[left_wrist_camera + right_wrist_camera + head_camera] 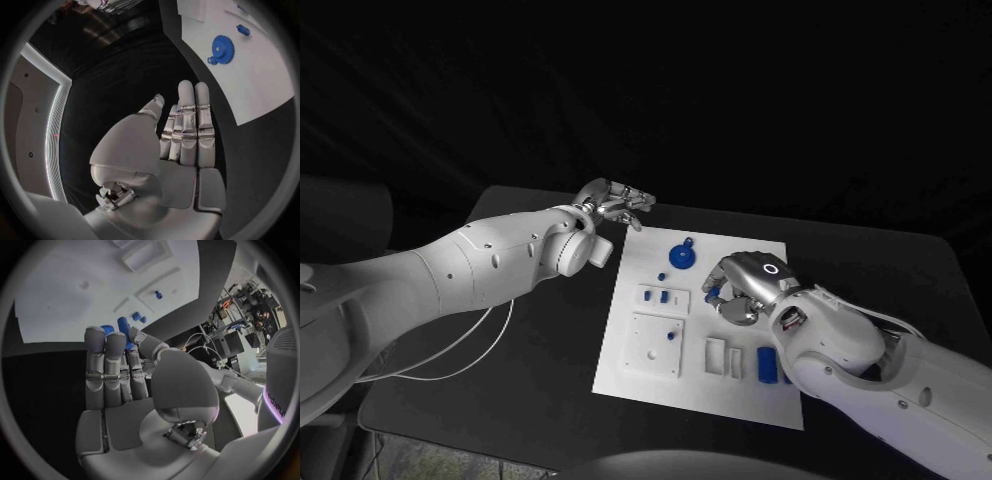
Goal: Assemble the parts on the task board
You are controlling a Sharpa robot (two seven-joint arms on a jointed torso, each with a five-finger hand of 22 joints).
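**Right hand grips a blue part over the board; left hand idle off its far corner**

Head view: the task board, a flat white rectangular plate, lies on the black table with its long axis running from about 12 o'clock far to 6 o'clock near, tilted slightly toward 5. The right hand, silver and jointed, hovers over the board's right-middle region with its fingers curled around a small blue part; the right wrist view shows that piece pinched between fingertips and thumb. How it points cannot be told, since fingers cover most of it.

A round, toothed blue gear lies flat at the board's 12 o'clock end, also seen in the left wrist view. A long blue block lies at about 4 o'clock, its length parallel to the board's long side. At least two small blue pegs stand in a raised white fixture left of centre.

The left hand hangs past the board's far-left corner, at 11 o'clock; its fingers are straight, side by side, grasping nothing.
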